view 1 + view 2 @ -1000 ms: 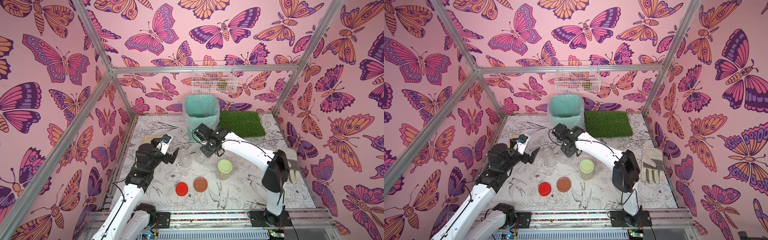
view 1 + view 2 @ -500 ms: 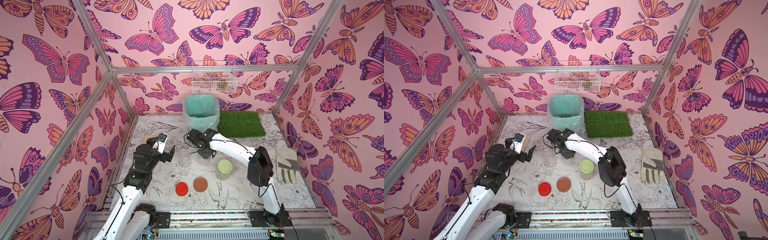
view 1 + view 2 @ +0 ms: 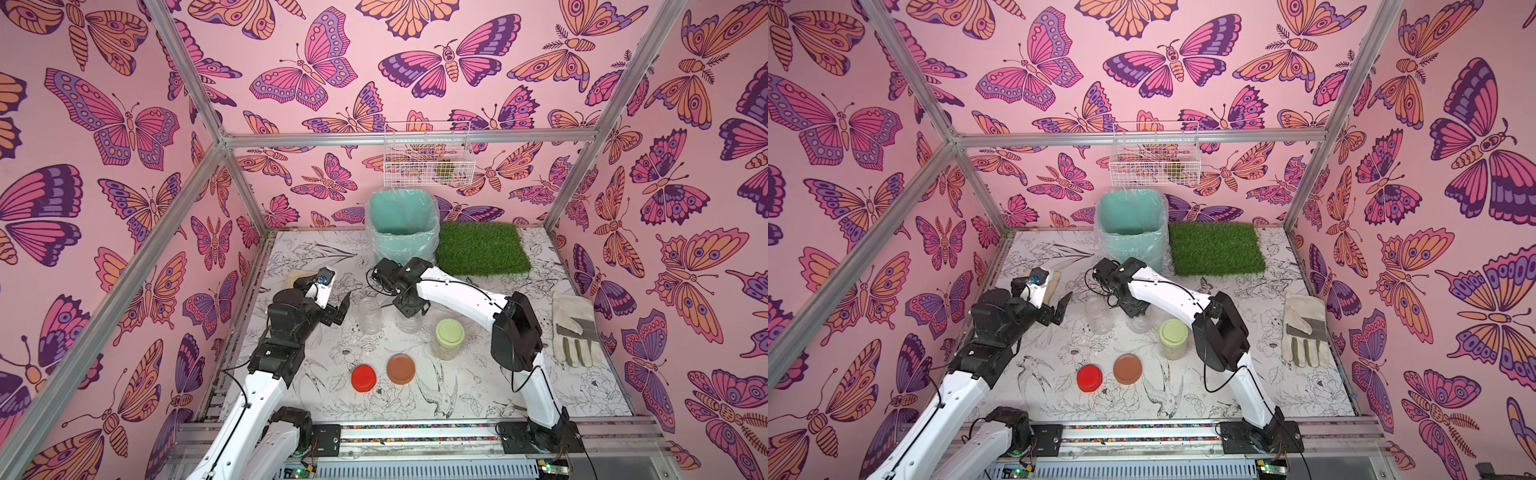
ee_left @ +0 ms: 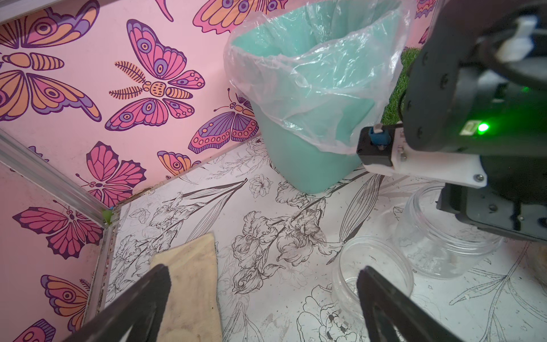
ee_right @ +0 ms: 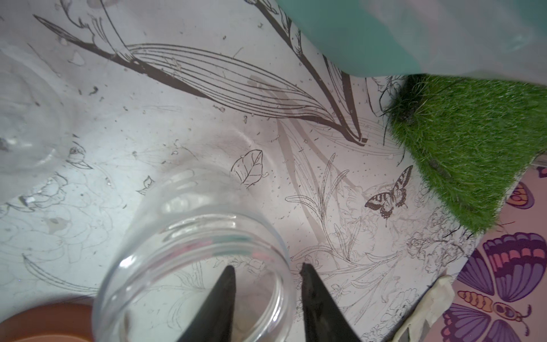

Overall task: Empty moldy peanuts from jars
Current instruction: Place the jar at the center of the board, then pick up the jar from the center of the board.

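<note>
Straddling rim of empty lidless clear plastic jar [image 5: 165, 225], right claw [image 5: 266, 268] tips parted, left claw [image 4: 263, 271] spread wide beside second empty clear jar [image 4: 355, 251], pale tan peanuts [image 3: 445, 353] inside green-lidded jar [image 3: 450, 332] on floral-printed surface [image 3: 457, 390].

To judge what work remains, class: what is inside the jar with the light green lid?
The green-lidded jar shows a pale tan mass of peanuts through its clear wall. Its lid covers the top, so nothing can be seen from above.

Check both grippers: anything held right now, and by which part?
Nothing held. The right gripper straddles the rim of an empty clear jar, jaws apart, not clamped; the left gripper is open and empty.
</note>
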Motion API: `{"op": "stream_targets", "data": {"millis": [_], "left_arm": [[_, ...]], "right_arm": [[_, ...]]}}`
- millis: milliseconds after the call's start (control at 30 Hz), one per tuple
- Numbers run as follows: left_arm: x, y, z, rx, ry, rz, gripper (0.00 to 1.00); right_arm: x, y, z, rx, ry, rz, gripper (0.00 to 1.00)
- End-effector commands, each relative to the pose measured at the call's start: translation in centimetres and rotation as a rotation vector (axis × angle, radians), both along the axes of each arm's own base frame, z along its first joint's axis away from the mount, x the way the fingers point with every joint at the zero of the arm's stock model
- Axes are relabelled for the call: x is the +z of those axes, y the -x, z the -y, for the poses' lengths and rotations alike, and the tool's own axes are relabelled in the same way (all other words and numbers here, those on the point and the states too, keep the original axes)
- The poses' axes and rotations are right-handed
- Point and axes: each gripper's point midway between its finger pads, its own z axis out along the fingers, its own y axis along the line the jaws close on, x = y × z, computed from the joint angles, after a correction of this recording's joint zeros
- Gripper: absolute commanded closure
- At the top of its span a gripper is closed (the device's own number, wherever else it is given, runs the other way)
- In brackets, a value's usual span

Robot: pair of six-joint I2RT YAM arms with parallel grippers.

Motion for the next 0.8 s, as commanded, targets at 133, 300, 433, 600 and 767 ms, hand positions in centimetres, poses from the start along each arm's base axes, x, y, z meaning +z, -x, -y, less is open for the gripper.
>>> {"op": "stream_targets", "data": {"millis": [133,300,433,600,767], "left_arm": [[0.3,-0.1,0.4,-0.026,0.001,0.001,0.00],[0.7,0.0,1.1,-0.067,0.020,-0.008,0.00],[0.6,0.3,2.2,-0.136,0.027,-0.016,0.00],[0.5,0.4,3.0,-0.180,0.037,-0.028,0.00],[0.2,0.6,3.4,-0.201,0.047,-0.038,0.00]], "right_arm": [[6.6,1.4,0.0,-0.013,-0.190,0.059,0.25],[10.0,4.4,2.8,-0.005,-0.241,0.061,0.00],[10.9,7.6,6.0,-0.028,-0.259,0.027,0.01],[10.1,10.7,9.0,-0.086,-0.282,-0.013,0.01],[8.2,11.8,8.5,-0.108,-0.352,-0.056,0.01]]}}
